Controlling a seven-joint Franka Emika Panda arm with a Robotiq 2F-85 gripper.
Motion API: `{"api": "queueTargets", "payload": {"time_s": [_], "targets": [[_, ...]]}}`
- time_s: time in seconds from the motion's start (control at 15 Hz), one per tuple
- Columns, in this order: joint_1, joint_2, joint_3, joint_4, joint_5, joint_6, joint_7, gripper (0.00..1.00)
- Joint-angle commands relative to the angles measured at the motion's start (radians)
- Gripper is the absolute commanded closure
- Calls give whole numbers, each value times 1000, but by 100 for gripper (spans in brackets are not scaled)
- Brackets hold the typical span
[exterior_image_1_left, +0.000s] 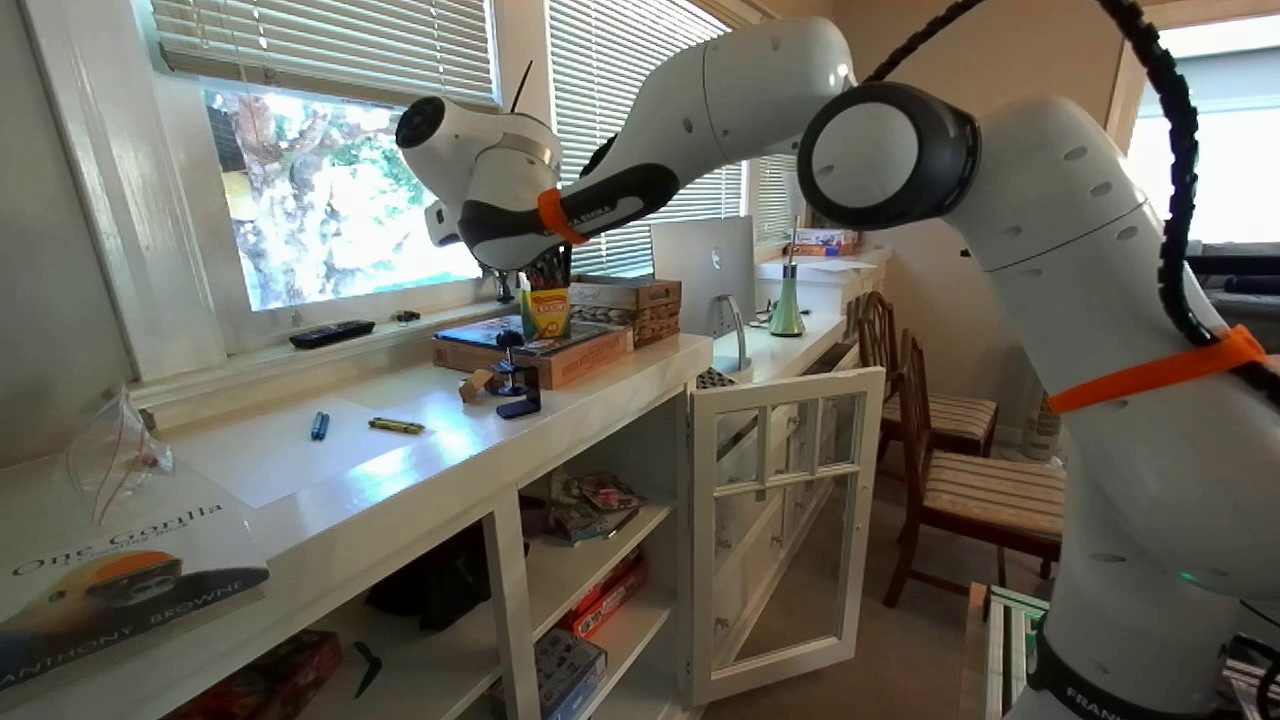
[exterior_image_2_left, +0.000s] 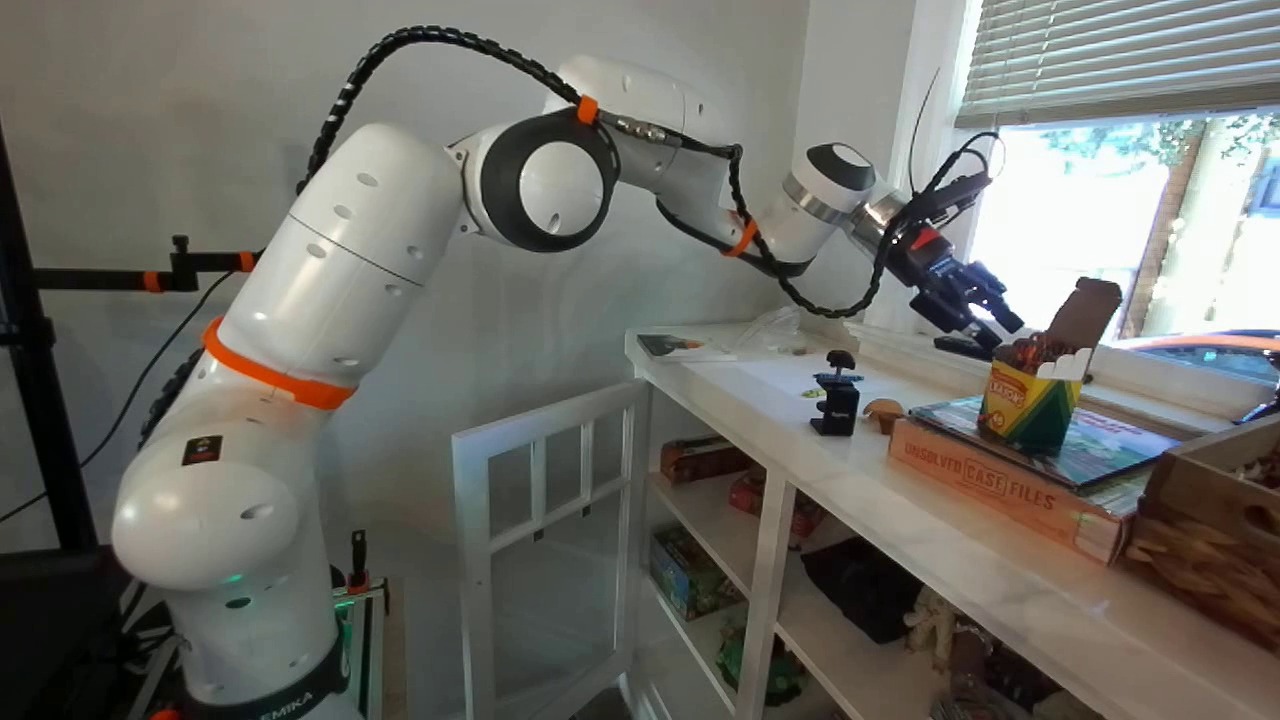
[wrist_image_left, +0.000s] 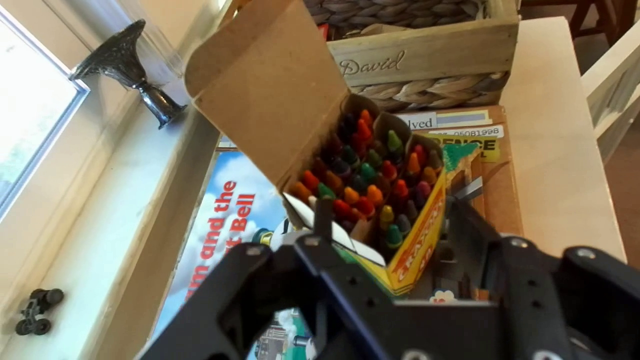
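Daylight comes in through the window (exterior_image_1_left: 330, 200), which burns out to white in patches in both exterior views. In an exterior view it lays a bluish glare on the counter (exterior_image_1_left: 460, 440), while the shelves (exterior_image_1_left: 420, 665) underneath fall into deep shadow — dark shapes there are hard to make out. Wide-angle stretch pulls at the book (exterior_image_1_left: 130, 575) in the near corner. The wrist view is softer and warmer; the dark hand (wrist_image_left: 392, 207) is out of focus and the crayons (wrist_image_left: 374, 194) slightly blurred — yet the lettering (wrist_image_left: 372, 65) on the basket (wrist_image_left: 465, 50) reads clearly.
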Motion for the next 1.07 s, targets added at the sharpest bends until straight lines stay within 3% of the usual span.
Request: {"api": "queueTargets", "payload": {"time_s": [0.0, 0.07, 0.27, 0.73, 1.0], "targets": [[-2, -23, 11, 9, 61, -30, -1, 6], [-3, -29, 17, 17, 89, -46, -8, 1], [-5, -52, 30, 34, 196, -107, -12, 0], [2, -58, 31, 154, 455, -422, 48, 0], [-2, -57, 33, 209, 538, -525, 224, 0]]}}
